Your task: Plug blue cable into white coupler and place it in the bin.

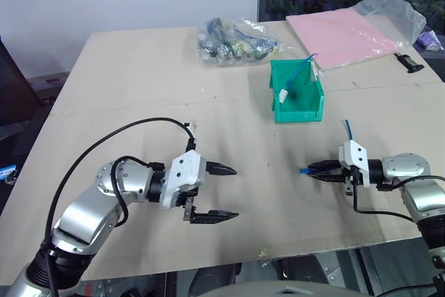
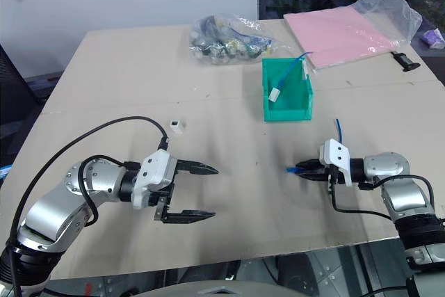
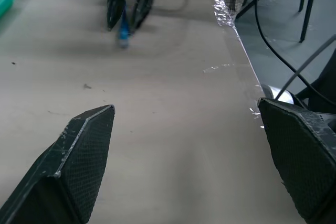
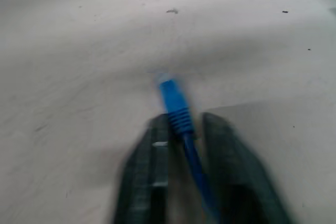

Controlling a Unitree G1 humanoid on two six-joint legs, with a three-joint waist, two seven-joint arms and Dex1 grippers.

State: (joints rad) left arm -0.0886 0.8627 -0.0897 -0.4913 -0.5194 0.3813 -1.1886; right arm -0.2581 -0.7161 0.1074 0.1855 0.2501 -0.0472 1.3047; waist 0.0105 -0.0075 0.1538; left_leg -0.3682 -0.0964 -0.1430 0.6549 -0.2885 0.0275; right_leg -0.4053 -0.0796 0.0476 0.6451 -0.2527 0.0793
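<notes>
Gripping the blue cable near its plug, right gripper is clamped; left gripper gapes empty. White coupler, apparently untouched, must be fetched next.

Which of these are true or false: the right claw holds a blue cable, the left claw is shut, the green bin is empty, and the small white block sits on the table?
1. The right gripper is shut on the blue cable. True.
2. The left gripper is shut. False: its fingers are spread wide and hold nothing.
3. The bin is empty. False: another blue cable with a white piece lies in it.
4. The white coupler sits on the table. True, beyond the left gripper.
</notes>
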